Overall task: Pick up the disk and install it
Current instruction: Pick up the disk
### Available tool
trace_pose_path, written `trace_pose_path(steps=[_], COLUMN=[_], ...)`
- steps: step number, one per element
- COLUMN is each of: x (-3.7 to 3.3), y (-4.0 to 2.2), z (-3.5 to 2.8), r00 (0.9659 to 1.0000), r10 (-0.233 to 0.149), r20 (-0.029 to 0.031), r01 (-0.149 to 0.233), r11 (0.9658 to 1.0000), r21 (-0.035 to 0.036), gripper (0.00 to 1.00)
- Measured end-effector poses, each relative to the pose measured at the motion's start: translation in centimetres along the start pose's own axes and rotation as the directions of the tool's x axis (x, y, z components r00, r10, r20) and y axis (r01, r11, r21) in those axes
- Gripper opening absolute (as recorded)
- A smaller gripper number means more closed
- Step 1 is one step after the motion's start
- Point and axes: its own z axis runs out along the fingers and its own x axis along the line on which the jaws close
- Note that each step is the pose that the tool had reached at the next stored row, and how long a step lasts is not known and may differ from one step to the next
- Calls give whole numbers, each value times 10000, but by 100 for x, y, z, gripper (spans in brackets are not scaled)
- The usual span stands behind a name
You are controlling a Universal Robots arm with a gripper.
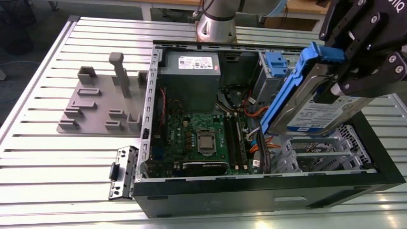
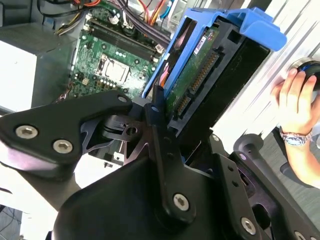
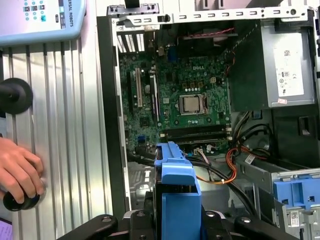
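My gripper (image 1: pixel 346 78) hangs over the exterior view's right side of the open computer case (image 1: pixel 254 196), shut on the disk (image 1: pixel 310 109). The disk is a silver drive with a white-and-blue label in a bright blue bracket. It is tilted, its lower end just above the cables beside the grey metal drive cage (image 1: pixel 324 153). In the second wrist view the disk (image 2: pixel 200 70) shows its green circuit side between the black fingers (image 2: pixel 159 131). The blue bracket of the disk (image 3: pixel 177 182) rises from the gripper (image 3: pixel 177 222) in the first wrist view, over the case floor.
Inside the case lie the green motherboard (image 1: pixel 203 138), a grey power supply (image 1: pixel 189 76), orange and black cables (image 3: pixel 225 170) and a blue latch (image 1: pixel 279 64). A grey fixture plate (image 1: pixel 102 102) sits on the slatted table. A person's hand (image 3: pixel 17 172) rests on a black knob.
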Motion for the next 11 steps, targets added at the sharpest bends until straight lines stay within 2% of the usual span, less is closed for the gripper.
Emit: trace_pose_path(steps=[7, 11], x=[-9, -17], y=[-146, -267], z=[85, 125], r00=[10000, 10000], r10=[0, 1], r20=[-3, -4], r01=[0, -1], r11=[10000, 10000], r21=[-7, -15], gripper=[36, 36])
